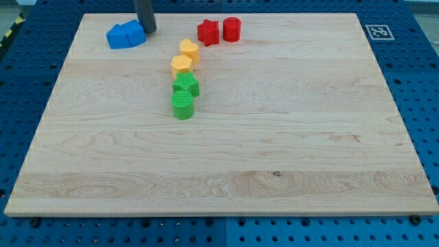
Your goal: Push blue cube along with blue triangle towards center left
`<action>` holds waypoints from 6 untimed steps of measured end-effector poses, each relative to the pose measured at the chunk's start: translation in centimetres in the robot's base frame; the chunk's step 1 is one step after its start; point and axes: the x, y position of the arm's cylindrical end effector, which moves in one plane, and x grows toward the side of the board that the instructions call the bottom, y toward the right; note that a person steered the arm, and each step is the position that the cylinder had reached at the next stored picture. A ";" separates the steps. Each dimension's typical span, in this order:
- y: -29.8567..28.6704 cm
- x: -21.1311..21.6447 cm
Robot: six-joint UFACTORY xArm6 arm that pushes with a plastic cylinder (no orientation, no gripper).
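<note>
Two blue blocks sit touching near the view's top left of the wooden board (274, 158): the blue triangle (118, 36) on the left and the blue cube (134, 32) on the right. My tip (149, 31) stands just right of the blue cube, touching or nearly touching its right side. The rod rises out of the view's top.
A red star (208, 31) and a red cylinder (232, 29) lie at the top centre. Two yellow blocks (189, 50) (181, 65), a green block (186, 85) and a green cylinder (183, 106) form a line running down from them. A marker tag (378, 31) lies beyond the top right corner.
</note>
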 end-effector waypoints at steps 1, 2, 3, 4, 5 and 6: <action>-1.1 0.0; -1.6 0.0; -2.7 0.0; -4.5 0.0; -5.7 0.0; -6.0 0.1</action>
